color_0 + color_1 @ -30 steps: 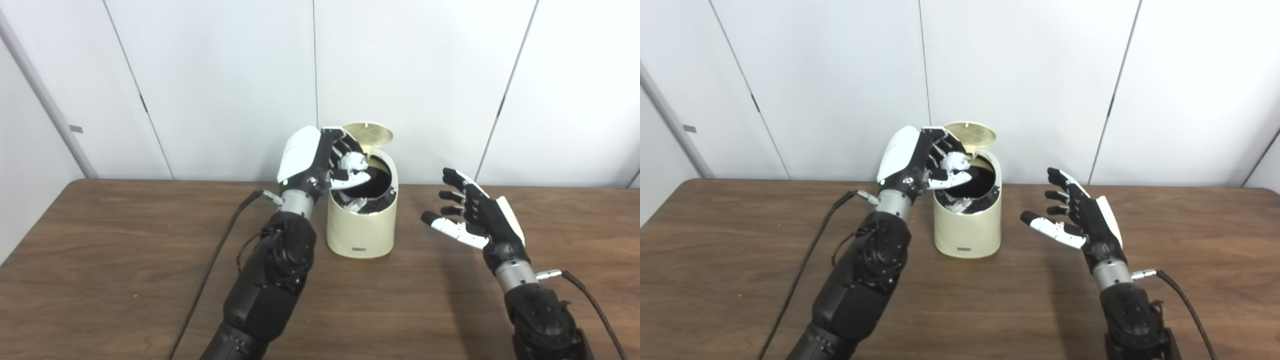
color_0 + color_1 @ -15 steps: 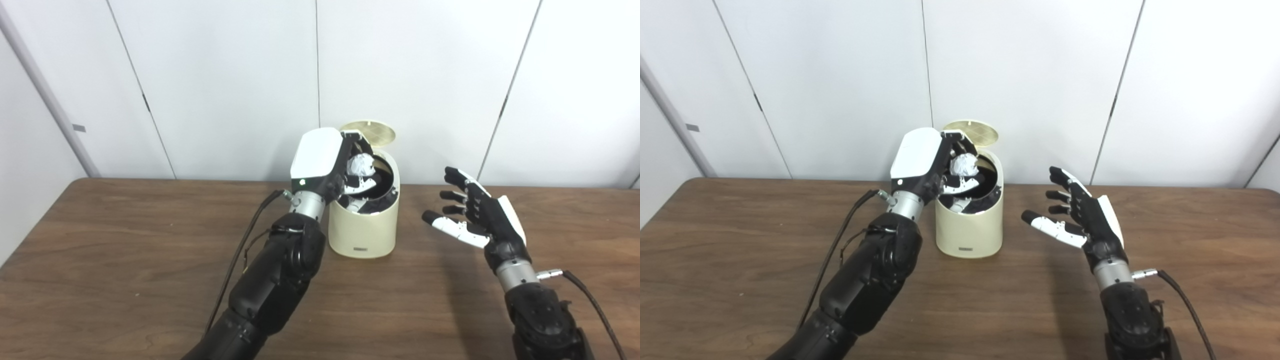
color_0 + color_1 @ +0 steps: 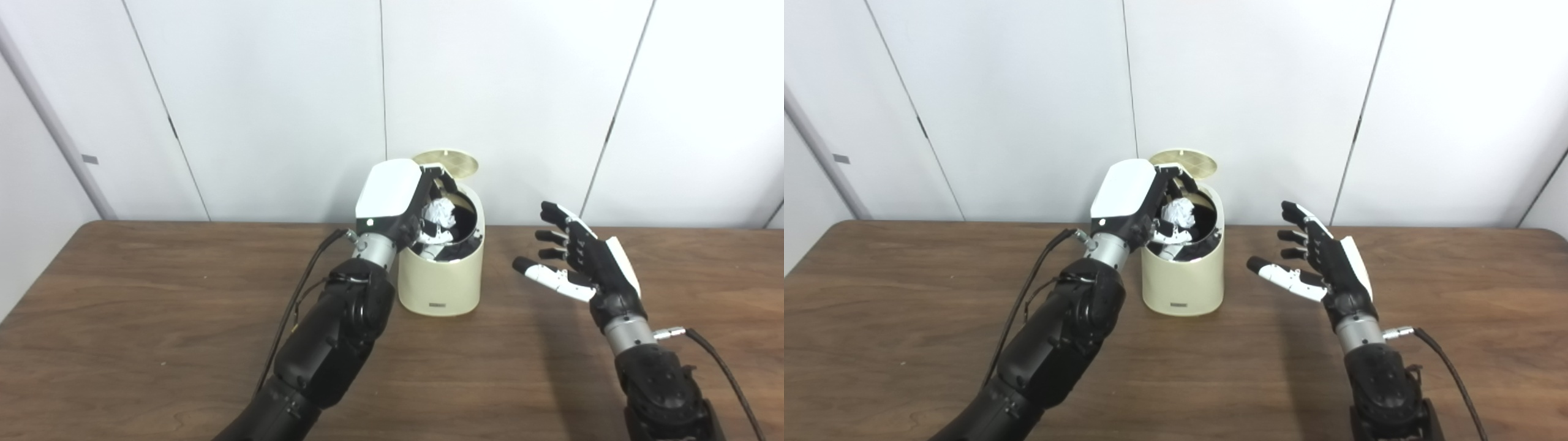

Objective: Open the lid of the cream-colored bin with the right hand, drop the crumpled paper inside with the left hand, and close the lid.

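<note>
Honestly, my left hand [image 3: 392, 199] pinches the crumpled paper [image 3: 439, 212] over the bin [image 3: 440, 285], right hand [image 3: 582, 263] fingers spread at 3 o'clock; it might snag the lid [image 3: 445, 162]

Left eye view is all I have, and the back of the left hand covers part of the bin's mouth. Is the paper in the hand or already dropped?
Observer: In the right eye view the crumpled paper sits between the fingers of the left hand, over the opening of the bin. It has not dropped.
Operator: Is the lid out of the way?
Observer: The lid stands up at the back rim, just behind the fingertips. I cannot tell whether they touch.
Operator: And the right hand?
Observer: The right hand is open above the table, with bare wood showing between it and the bin.
</note>
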Controlling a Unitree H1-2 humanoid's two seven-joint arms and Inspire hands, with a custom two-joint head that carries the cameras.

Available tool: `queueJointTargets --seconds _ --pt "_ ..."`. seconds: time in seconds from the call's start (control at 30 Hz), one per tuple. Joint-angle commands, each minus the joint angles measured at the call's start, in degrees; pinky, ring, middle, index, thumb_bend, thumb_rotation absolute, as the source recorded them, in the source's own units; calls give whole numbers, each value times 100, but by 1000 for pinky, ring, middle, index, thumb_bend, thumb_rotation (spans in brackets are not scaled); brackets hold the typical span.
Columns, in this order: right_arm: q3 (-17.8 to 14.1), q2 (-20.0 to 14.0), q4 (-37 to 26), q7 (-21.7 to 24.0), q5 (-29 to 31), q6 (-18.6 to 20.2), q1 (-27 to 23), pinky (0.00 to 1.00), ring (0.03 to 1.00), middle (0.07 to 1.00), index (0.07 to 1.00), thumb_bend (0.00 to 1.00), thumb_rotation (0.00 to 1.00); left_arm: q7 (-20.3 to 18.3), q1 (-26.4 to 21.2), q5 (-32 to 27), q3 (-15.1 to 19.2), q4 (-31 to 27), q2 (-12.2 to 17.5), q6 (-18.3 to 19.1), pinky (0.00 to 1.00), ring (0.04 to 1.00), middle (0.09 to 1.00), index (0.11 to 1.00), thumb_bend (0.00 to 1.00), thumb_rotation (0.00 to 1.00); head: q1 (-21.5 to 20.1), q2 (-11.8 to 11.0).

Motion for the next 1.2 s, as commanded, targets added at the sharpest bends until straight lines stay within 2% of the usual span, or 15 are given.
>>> queueJointTargets --seconds 0.0,0.2,0.3,0.33,0.4,0.53,0.6,0.77,0.87,1.0,1.07,1.17 --pt "-41 -14 -169 -84 -6 -142 -180 694 804 889 876 666 366 -248 -49 -7 -54 -65 49 57 469 601 674 674 905 13 -8 7" --pt "-39 -3 -181 -97 -17 -136 -175 692 801 888 874 670 366 -286 12 -8 -50 -146 104 37 496 619 680 683 922 33 -1 19" --pt "-46 8 -198 -102 -7 -109 -173 695 802 888 875 669 363 -508 52 25 -84 -327 198 99 504 638 700 706 924 76 -7 28" --pt "-50 11 -211 -98 2 -87 -171 695 802 888 875 670 363 -700 57 90 -132 -434 269 184 505 642 705 713 924 88 -7 28" --pt "-56 14 -230 -91 13 -60 -168 699 806 891 876 661 353 -1048 72 194 -202 -641 381 355 523 687 765 770 930 184 -7 28" --pt "-83 17 -178 -90 66 -112 -173 707 811 894 874 654 327 -1518 116 317 -251 -957 546 575 558 774 856 840 970 271 28 37" --pt "-75 8 -144 -100 47 -147 -179 698 805 889 873 665 341 -1647 136 333 -233 -1043 570 636 600 836 912 888 993 302 37 37" --pt "-47 7 -111 -113 2 -175 -203 700 804 889 874 675 361 -1771 174 358 -171 -1173 579 680 638 872 958 931 1000 327 41 37" --pt "-25 11 -177 -108 -17 -114 -203 699 802 885 872 659 351 -1775 189 362 -139 -1215 563 679 632 848 924 912 969 290 41 38" --pt "-35 -5 -106 -102 28 -221 -205 710 806 882 874 663 342 -1569 231 372 -98 -1183 523 548 591 789 844 854 925 229 42 44" --pt "-35 -9 -88 -103 36 -255 -196 705 804 880 874 664 346 -1284 294 350 -28 -1170 472 435 554 725 780 789 869 171 46 43" --pt "-30 -10 -86 -100 37 -258 -179 698 804 882 878 676 366 -517 452 165 210 -1080 330 16 479 590 640 657 787 33 47 36"
